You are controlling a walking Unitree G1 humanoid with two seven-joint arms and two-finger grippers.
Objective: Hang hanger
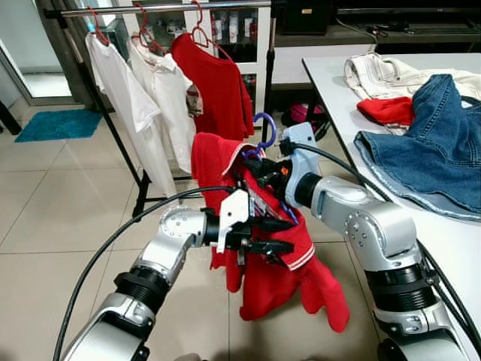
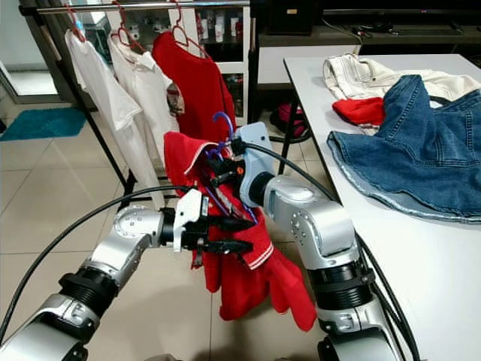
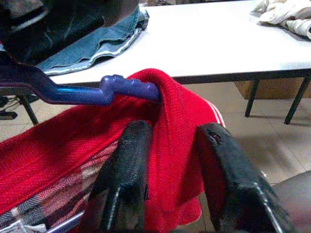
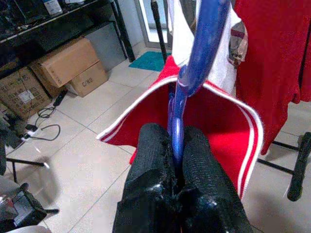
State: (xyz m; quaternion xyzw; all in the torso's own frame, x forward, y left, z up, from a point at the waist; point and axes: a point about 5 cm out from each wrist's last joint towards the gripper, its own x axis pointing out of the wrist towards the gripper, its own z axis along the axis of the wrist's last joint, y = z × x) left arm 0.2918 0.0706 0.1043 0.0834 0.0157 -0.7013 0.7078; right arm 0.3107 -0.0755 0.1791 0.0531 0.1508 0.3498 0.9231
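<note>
Right end effector (image 4: 177, 145) pinched tight on the blue hanger (image 4: 197, 58) just below its hook, held in mid-air in front of the clothes rail (image 1: 165, 7). Red polo shirt (image 1: 259, 248) draped over that hanger, hem dangling above the tiled floor (image 1: 52, 218). Left end effector (image 3: 172, 170) spread around a fold of the shirt at the hanger's shoulder end, fingers (image 3: 124, 174) either side of the cloth. Hung along the rail: two white shirts (image 1: 143, 105) and a red one (image 1: 222, 86). Lay near the tabletop's (image 1: 338, 98) left edge: denim garment (image 1: 436, 143), beside a red cloth (image 1: 387, 110).
</note>
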